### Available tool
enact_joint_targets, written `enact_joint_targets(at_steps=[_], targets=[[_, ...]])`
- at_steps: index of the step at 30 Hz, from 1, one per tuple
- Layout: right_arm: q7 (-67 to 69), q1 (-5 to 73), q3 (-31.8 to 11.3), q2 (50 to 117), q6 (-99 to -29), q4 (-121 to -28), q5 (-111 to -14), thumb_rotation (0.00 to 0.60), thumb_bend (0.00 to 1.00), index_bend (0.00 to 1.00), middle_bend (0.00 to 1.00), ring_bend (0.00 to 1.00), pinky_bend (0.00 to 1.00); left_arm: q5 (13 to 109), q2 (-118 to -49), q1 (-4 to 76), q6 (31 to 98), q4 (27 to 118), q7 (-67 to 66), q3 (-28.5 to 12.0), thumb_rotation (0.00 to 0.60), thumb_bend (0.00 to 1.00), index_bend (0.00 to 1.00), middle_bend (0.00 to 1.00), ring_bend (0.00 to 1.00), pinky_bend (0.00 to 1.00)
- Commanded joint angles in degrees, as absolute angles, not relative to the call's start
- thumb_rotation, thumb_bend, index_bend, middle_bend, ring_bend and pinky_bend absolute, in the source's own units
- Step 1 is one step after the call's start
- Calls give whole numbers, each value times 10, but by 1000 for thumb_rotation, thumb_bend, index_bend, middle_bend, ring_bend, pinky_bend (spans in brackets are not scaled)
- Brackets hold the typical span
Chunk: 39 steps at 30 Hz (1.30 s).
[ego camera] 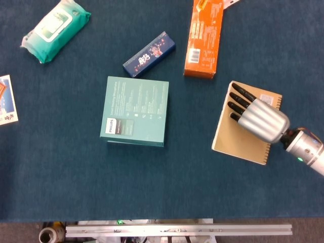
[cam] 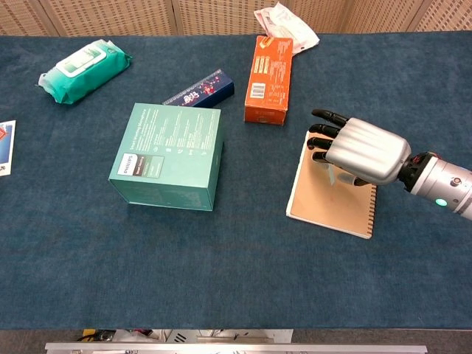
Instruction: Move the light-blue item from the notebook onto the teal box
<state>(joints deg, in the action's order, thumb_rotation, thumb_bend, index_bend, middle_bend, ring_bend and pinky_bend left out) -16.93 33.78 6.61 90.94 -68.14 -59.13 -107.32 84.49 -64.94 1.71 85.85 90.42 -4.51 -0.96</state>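
Observation:
The tan spiral notebook (ego camera: 238, 142) (cam: 324, 203) lies at the right of the table. My right hand (ego camera: 258, 117) (cam: 360, 151) rests on its far half with the fingers stretched out and apart, pointing left. In the chest view a sliver of the light-blue item (cam: 336, 177) shows under the palm, against the notebook. The head view hides it behind the hand. I see no finger closed on it. The teal box (ego camera: 135, 110) (cam: 168, 155) sits at the table's middle, well left of the hand, with its top bare. My left hand is in neither view.
An orange carton (ego camera: 204, 38) (cam: 269, 70) lies just beyond the notebook, and a dark blue carton (ego camera: 149, 54) beyond the teal box. A green wipes pack (ego camera: 54, 29) sits far left, a card (ego camera: 6, 99) at the left edge. White packaging (cam: 286, 26) lies at the back.

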Motion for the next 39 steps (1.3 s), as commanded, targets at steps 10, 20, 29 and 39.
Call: enact_joint_targets(at_steps=[10, 20, 29, 39], targets=[[-161, 337, 80, 928, -705, -552, -1090, 600, 259, 530, 300, 158, 0, 843, -647, 15, 858, 906, -44, -8, 600, 263, 163, 381, 354, 405], [-153, 340, 87, 943, -708, -519, -1094, 600, 286, 549, 288, 134, 0, 844, -646, 13, 859, 908, -43, -8, 600, 263, 163, 380, 354, 405], [-148, 340, 90, 949, -710, -507, -1090, 600, 286, 569, 286, 134, 0, 845, -646, 13, 859, 907, -41, -7, 600, 262, 163, 379, 354, 405], [-146, 340, 89, 956, -706, -501, -1083, 600, 294, 611, 286, 134, 0, 846, -646, 12, 859, 906, -37, -6, 600, 263, 163, 370, 354, 405]])
